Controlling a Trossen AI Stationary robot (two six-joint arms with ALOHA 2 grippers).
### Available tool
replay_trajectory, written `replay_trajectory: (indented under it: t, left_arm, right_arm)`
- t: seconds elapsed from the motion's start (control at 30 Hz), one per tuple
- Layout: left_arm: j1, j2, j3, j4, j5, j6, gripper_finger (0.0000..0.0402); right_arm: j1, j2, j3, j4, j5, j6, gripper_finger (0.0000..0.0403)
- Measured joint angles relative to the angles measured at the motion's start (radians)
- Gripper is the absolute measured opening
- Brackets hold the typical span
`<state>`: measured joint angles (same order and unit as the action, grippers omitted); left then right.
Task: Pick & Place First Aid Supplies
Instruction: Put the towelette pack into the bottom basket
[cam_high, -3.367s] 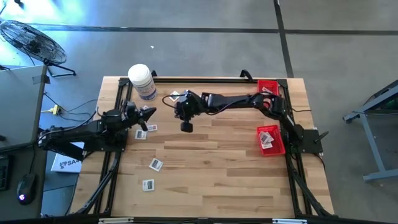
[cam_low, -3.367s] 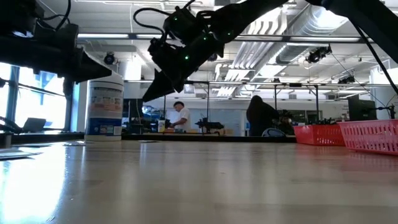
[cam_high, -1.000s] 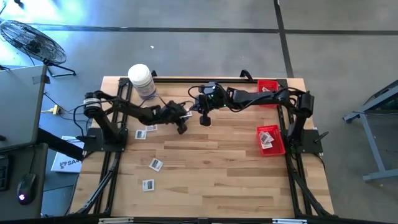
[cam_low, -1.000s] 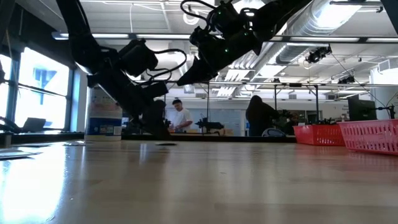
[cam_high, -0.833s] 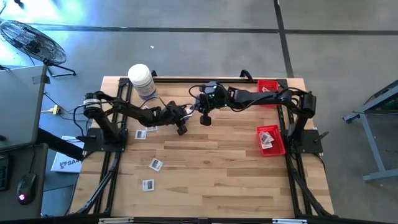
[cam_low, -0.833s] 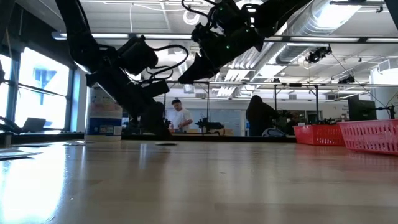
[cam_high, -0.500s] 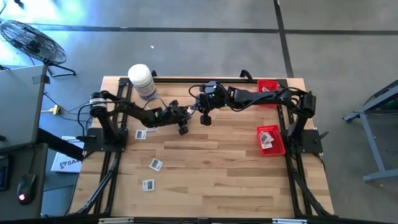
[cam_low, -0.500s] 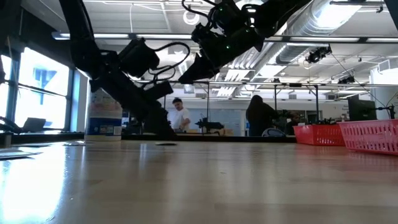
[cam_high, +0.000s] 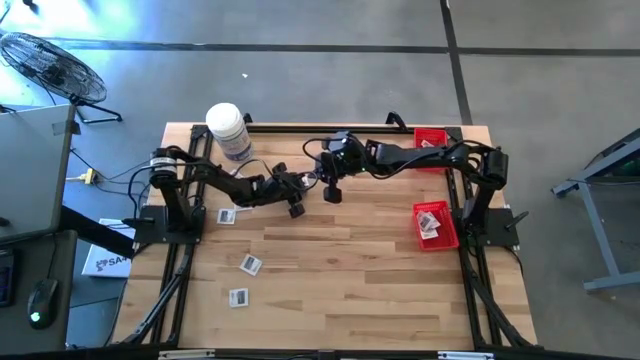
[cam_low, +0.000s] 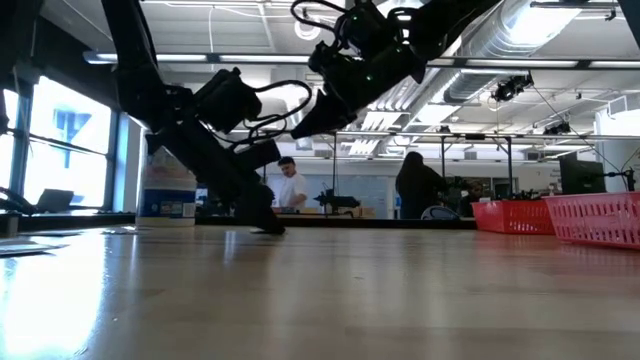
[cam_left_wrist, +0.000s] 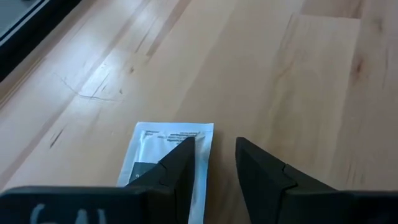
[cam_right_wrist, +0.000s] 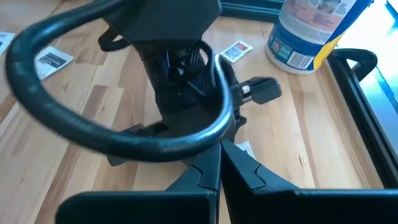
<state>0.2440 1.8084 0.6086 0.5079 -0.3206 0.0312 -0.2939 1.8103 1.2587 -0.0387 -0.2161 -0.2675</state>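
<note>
Packets of first aid supplies lie scattered on my wooden table (cam_high: 340, 270). From above, the biggest things are the table, my two dark arms meeting near its far middle, the big white jar (cam_high: 229, 130) at the far left corner, and two red baskets on the right: one (cam_high: 437, 224) with packets inside, one (cam_high: 431, 140) at the far right corner. Several loose packets show on the left half, among them one (cam_high: 231, 215) beside my left arm, one (cam_high: 250, 264) nearer the middle, one (cam_high: 238, 297) closest to the front edge.

My left gripper (cam_high: 296, 209) is down at the tabletop, which the low view confirms: its fingertips (cam_low: 270, 226) reach the wood, something the overhead picture cannot settle. Only my left wrist camera shows what lies under it: a white packet (cam_left_wrist: 155, 152) flat on the boards, one finger (cam_left_wrist: 177, 165) over its edge, the other finger on bare wood beside it, the jaws narrowly apart and gripping nothing.

My right gripper (cam_high: 331, 192) hangs above the table just beside the left one, its fingers pressed together and empty. Its wrist camera shows another packet (cam_right_wrist: 235, 50) near the jar's foot and one (cam_right_wrist: 53, 60) farther off.
</note>
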Motion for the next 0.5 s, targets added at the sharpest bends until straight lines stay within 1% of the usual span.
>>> replay_trajectory:
  t: [0.17,0.3,0.5]
  left_arm:
    - [0.002,-0.005,-0.003,0.022,-0.001,-0.013,0.0112]
    - [0.003,-0.005,0.012,0.009,-0.009,-0.009,0.0112]
    - [0.005,-0.003,0.035,-0.003,-0.050,0.017,0.0112]
  right_arm:
    - [0.000,0.000,-0.025,0.022,-0.003,0.003,0.0000]
    - [0.000,0.000,-0.045,0.053,-0.007,0.016,0.0000]
    - [0.000,0.000,-0.046,0.024,-0.011,0.027,0.0000]
